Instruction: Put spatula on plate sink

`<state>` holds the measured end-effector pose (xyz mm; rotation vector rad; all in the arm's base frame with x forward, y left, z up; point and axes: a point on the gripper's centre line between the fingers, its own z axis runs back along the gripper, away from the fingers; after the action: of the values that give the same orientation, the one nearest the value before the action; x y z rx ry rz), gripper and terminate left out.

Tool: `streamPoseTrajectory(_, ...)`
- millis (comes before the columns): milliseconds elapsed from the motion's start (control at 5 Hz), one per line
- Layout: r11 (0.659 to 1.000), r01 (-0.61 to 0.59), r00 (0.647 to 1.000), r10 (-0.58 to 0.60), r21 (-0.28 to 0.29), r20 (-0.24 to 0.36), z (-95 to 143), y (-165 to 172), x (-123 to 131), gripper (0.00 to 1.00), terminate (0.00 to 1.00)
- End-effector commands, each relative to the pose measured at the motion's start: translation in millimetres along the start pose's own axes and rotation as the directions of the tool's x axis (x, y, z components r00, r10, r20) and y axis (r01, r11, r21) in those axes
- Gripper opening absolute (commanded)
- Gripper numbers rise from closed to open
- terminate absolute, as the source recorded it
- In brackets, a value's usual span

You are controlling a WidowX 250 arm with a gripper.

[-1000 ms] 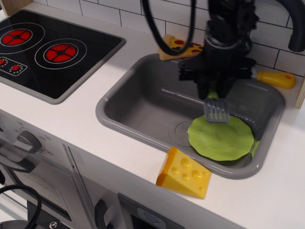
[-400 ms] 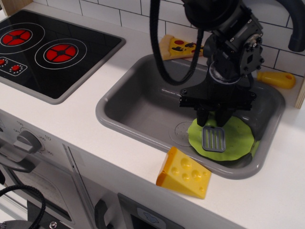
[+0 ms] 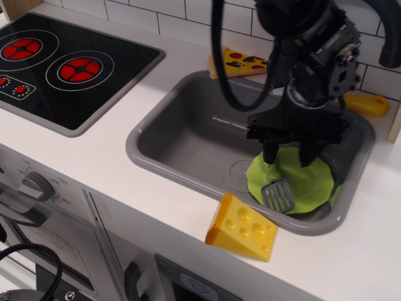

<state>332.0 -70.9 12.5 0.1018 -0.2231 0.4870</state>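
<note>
The spatula (image 3: pixel 279 194) lies on the lime-green plate (image 3: pixel 307 182) inside the grey sink (image 3: pixel 182 135); its slotted grey blade rests at the plate's front-left edge, and its green handle blends into the plate. My black gripper (image 3: pixel 289 157) hangs just above the plate, behind the spatula. Its fingers (image 3: pixel 269 152) stand apart and hold nothing.
A yellow cheese wedge (image 3: pixel 243 227) sits on the counter in front of the sink. A pizza slice (image 3: pixel 241 63) and a yellow-handled knife (image 3: pixel 363 104) lie behind the sink. The black stove (image 3: pixel 62 66) is at the left. The dark faucet (image 3: pixel 390 31) is at the top right.
The gripper lowered the spatula onto the plate, let it go and moved slightly right. The spatula now lies free at the plate's front-left edge.
</note>
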Motion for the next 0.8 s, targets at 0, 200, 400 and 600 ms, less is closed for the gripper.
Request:
streamPoseTrajectory(0, 0.999, 0.013, 0.999, -0.011, -0.049, 0.034, 22.7, -3.8, 15.7, 1.0, 0.0)
streamPoseTrajectory(200, 0.997, 0.039, 0.999, -0.036, -0.071, 0.04, 37.6, 1.1, 19.8, 1.0, 0.0)
streamPoseTrajectory(400, 0.997, 0.039, 0.999, -0.036, -0.071, 0.04, 37.6, 1.1, 19.8, 1.0, 0.0)
streamPoseTrajectory(600, 0.997, 0.039, 0.999, -0.036, -0.071, 0.04, 37.6, 1.1, 19.8, 1.0, 0.0)
